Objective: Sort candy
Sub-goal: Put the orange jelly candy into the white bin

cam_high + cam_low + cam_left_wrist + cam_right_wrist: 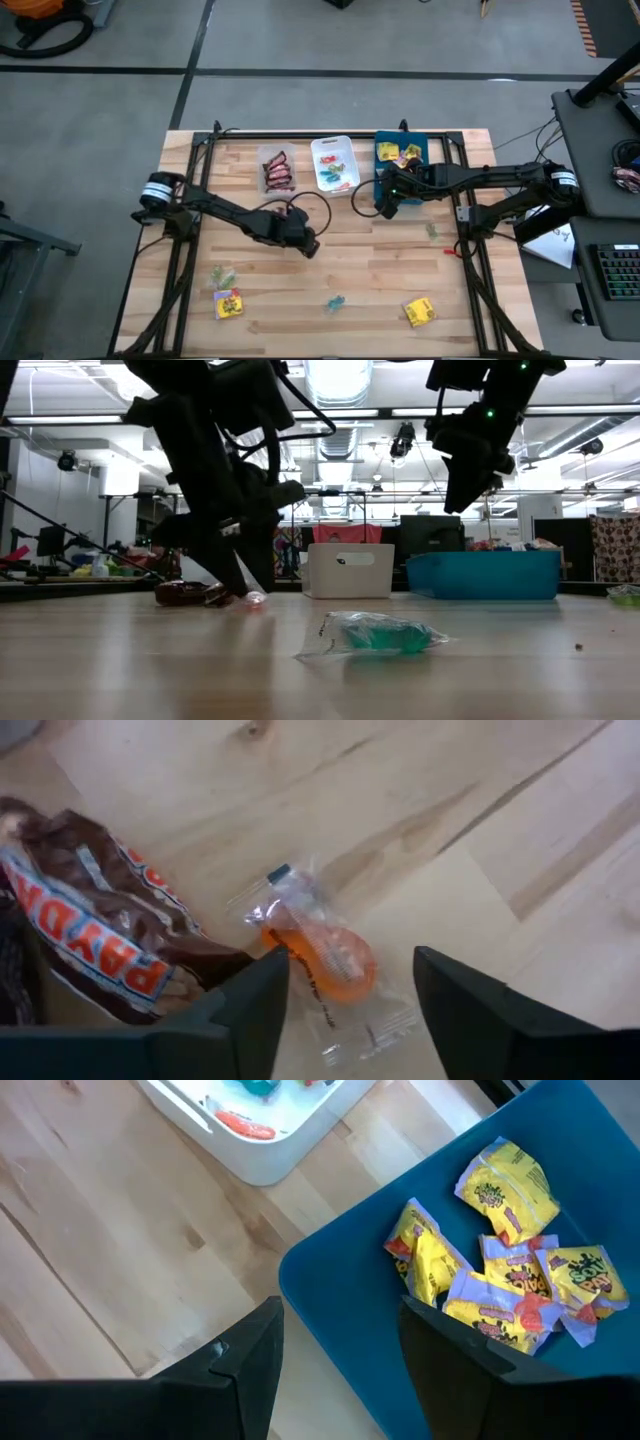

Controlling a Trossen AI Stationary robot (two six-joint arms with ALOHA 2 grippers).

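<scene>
Left gripper (345,990) low, right gripper (335,1345) raised, both jaws parted

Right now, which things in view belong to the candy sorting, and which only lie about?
Belong to the job:
- orange candy between the open left gripper fingers
- brown bar beside it
- yellow packets in the blue tray
- teal candy
- right gripper, open above the blue tray

Lying about:
- keyboard
- papers
</scene>
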